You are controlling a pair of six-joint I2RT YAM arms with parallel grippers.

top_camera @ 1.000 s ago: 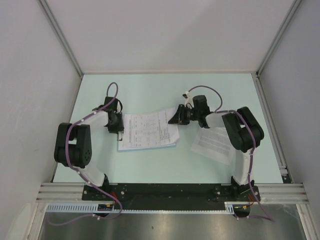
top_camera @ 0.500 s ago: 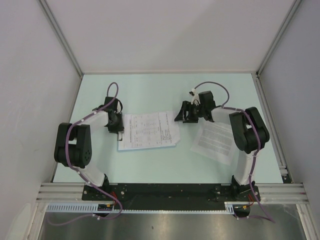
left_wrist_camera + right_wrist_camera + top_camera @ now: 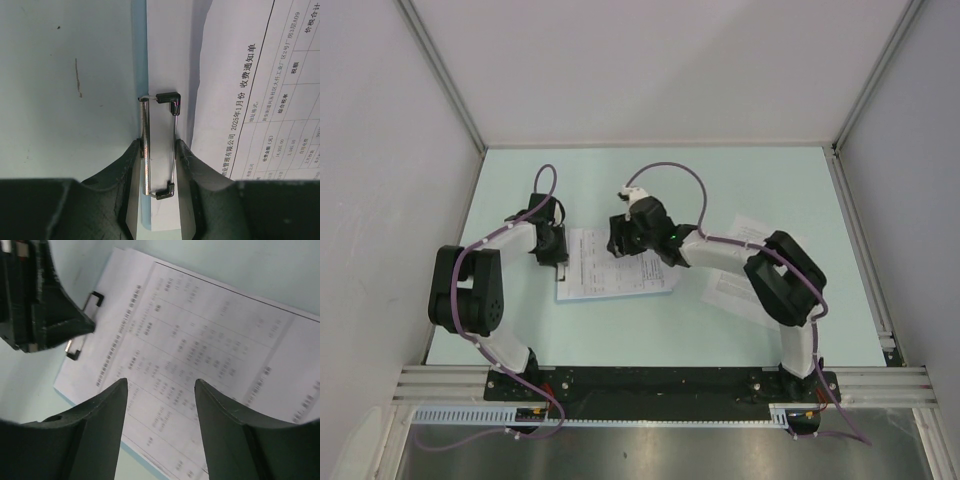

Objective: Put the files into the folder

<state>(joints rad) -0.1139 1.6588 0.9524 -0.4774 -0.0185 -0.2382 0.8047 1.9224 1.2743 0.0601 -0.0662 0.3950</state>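
Observation:
The light-blue folder (image 3: 563, 296) lies left of centre with a stack of printed files (image 3: 620, 272) on it. My left gripper (image 3: 560, 258) is at the folder's left short edge, shut on the silver wire clip (image 3: 160, 145). In the left wrist view the files (image 3: 250, 100) lie just right of the clip. My right gripper (image 3: 620, 240) hovers open and empty over the stack. Its wrist view shows the files (image 3: 200, 335) below, the folder's blue edge (image 3: 145, 463) and the left gripper (image 3: 40, 300). Another loose sheet (image 3: 732, 292) lies at the right, partly under my right arm.
White walls with aluminium posts close in the table on the left, back and right. A metal rail (image 3: 886, 300) runs along the right edge. The arm bases sit on a black bar (image 3: 660, 380) at the near edge.
My right arm has swung left, from beside the stack's right edge to above the stack. The top sheet now lies squarer on the stack. My left gripper has stayed on the clip.

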